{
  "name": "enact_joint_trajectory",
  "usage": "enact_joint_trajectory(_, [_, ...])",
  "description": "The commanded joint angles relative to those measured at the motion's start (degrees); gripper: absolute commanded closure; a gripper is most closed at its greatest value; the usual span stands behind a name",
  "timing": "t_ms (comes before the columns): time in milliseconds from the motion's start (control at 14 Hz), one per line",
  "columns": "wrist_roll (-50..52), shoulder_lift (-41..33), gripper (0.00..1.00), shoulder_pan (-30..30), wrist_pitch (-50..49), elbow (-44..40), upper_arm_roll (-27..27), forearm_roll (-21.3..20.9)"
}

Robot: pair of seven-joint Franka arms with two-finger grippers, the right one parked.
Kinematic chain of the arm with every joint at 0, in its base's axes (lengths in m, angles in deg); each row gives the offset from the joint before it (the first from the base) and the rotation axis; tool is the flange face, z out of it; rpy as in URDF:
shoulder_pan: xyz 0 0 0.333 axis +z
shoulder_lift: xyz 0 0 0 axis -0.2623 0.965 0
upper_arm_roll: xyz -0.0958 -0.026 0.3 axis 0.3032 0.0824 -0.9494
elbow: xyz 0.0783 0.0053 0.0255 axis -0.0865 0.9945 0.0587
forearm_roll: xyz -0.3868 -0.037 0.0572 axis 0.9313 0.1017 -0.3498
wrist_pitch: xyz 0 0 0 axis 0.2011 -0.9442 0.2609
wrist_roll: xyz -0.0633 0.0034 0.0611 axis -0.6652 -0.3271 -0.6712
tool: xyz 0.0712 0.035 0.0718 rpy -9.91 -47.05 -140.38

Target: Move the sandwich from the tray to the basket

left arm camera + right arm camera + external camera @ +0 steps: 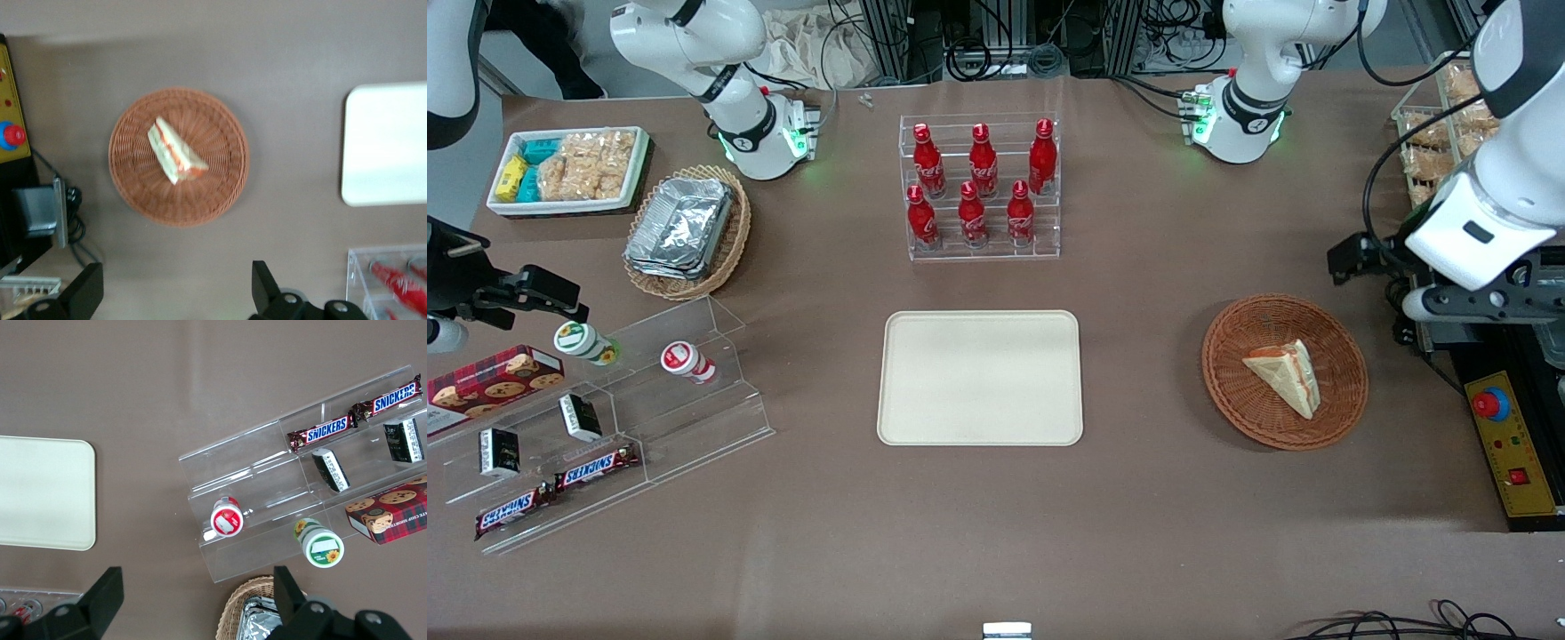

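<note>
Front view, lower edge of the frame: black cables [1414, 628] lie toward the working arm's end, and a small white-topped object [1007, 630] sits near mid-width. Farther up, toward the parked arm's end, a clear tiered rack [720, 418] carries two chocolate bars [596, 467], two black-and-white cartons [499, 452] and a red plaid cookie box [494, 387], with a red-lidded tub [685, 360] and a green-lidded tub [587, 342] at its upper part. At the middle height of the frame, the wedge-shaped sandwich [1287, 378] lies inside the round brown wicker basket [1232, 400], on the working arm's side. The cream tray [980, 378] is set mid-frame, apart from the basket. A yellow control panel [1516, 462] with a red button [1486, 404] stands at the working arm's end. Raised above the table just beside the basket, the gripper [1374, 289] is open; the left wrist view shows its two fingers spread well apart. In the upper half of the frame, a clear divided rack [987, 252] holds six red bottles [1042, 157], and toward the parked arm's end a woven basket [738, 231] holds a foil-wrapped bundle [680, 227]. Farther still, a white-rimmed tray [569, 207] holds wrapped packages [583, 169].
</note>
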Motion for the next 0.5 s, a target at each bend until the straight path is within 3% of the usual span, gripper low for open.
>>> enact_joint_trajectory(0, [-1.98,-3.88,0.0,-0.89,-1.21,4.06,-0.85,-1.03])
enact_joint_trajectory(429, [-0.84,-6.26,0.0,-0.72,-0.77,6.44,-0.76,-0.59])
